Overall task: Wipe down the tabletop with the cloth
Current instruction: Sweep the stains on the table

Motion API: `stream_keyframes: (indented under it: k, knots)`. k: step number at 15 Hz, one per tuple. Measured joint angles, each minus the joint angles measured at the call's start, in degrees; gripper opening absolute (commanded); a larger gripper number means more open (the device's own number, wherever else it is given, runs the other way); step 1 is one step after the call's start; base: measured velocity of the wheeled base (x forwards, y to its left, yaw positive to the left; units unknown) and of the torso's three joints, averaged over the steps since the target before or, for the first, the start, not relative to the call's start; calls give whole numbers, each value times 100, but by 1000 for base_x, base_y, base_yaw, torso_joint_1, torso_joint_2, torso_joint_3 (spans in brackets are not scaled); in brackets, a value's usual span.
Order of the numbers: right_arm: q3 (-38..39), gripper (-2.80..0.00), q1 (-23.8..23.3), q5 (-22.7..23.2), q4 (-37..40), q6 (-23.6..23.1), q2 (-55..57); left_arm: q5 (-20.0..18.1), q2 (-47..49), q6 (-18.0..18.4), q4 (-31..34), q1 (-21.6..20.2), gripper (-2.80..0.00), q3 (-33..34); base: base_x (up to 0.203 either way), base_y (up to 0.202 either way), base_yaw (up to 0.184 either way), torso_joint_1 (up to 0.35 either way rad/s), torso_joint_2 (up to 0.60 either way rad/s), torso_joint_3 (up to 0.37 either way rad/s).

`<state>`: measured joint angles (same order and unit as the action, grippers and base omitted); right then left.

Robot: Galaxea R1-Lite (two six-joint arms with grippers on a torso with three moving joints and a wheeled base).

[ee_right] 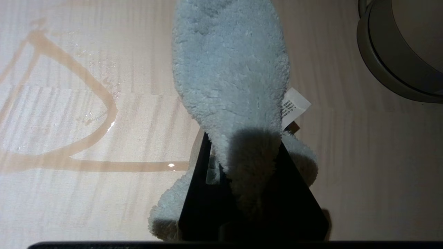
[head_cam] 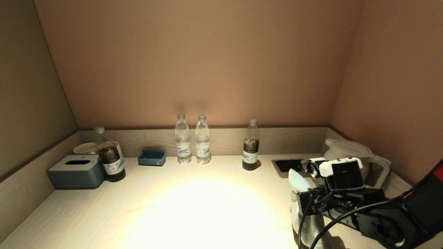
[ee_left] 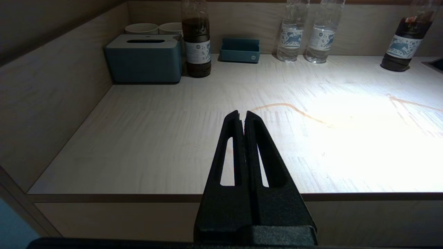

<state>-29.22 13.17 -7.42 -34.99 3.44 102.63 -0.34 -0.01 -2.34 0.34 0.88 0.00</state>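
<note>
Nearby, kettle (head_cam: 349,152) beside cloth (head_cam: 298,181).

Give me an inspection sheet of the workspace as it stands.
Surface: tabletop carries a brown liquid trail.
Job's things: cloth hangs from the right gripper.
Clutter: tissue box, cups, four bottles, blue tray, kettle along the back.
Grippers: right holds the cloth at the table's right; left gripper shut, empty, at the front edge.
Cables: black cables on the right arm.
Surroundings: walled alcove, recessed socket.
</note>
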Motion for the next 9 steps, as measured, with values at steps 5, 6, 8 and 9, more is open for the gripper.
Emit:
stream_keyframes:
  k: [5,6,8,9]
  knots:
    - [-54,-280,0,5,-21,-13,363,1,1,-2,-1,0,-280,0,0,0,0,0,0,0]
    - [-90,-280,0,8,-23,-18,490,0,1,-2,0,0,-280,0,0,0,0,0,0,0]
    - [-191,-280,0,10,-45,-20,744,1,1,-3,-1,0,-280,0,0,0,0,0,0,0]
    - [-238,-280,0,10,-49,-20,869,0,0,-2,1,0,-280,0,0,0,0,0,0,0]
